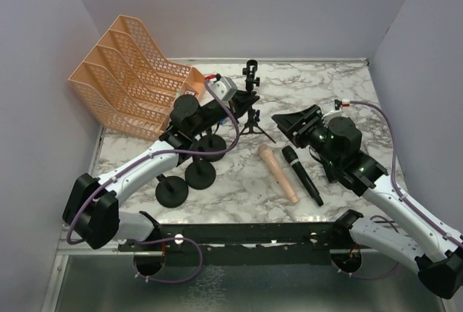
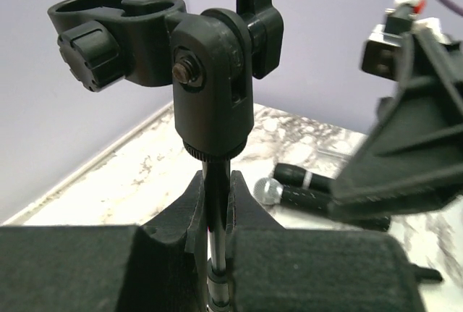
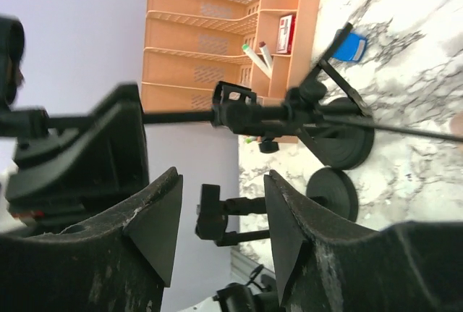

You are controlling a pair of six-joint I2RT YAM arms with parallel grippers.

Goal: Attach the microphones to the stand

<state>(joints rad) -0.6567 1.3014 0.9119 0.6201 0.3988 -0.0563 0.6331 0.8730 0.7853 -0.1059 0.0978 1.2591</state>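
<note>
Lying side by side on the marble table (image 1: 340, 84) nearest the arms, the pink microphone (image 1: 278, 173) and a black microphone (image 1: 302, 176) run near-to-far, thicker ends farther away and leaning left. Beyond them the right gripper (image 3: 221, 232) is half open, holding nothing. Farther on, the left gripper (image 2: 215, 211) pinches the upright stand (image 2: 213, 80) by its thin pole, below the clip (image 2: 116, 30). A silver-headed microphone (image 2: 278, 192) lies flat on the table.

Table (image 1: 340, 87), pink microphone (image 1: 279, 173), black microphone (image 1: 302, 174), tripod stand (image 1: 251, 77), round bases (image 1: 172, 192), orange rack (image 1: 130, 80)
</note>
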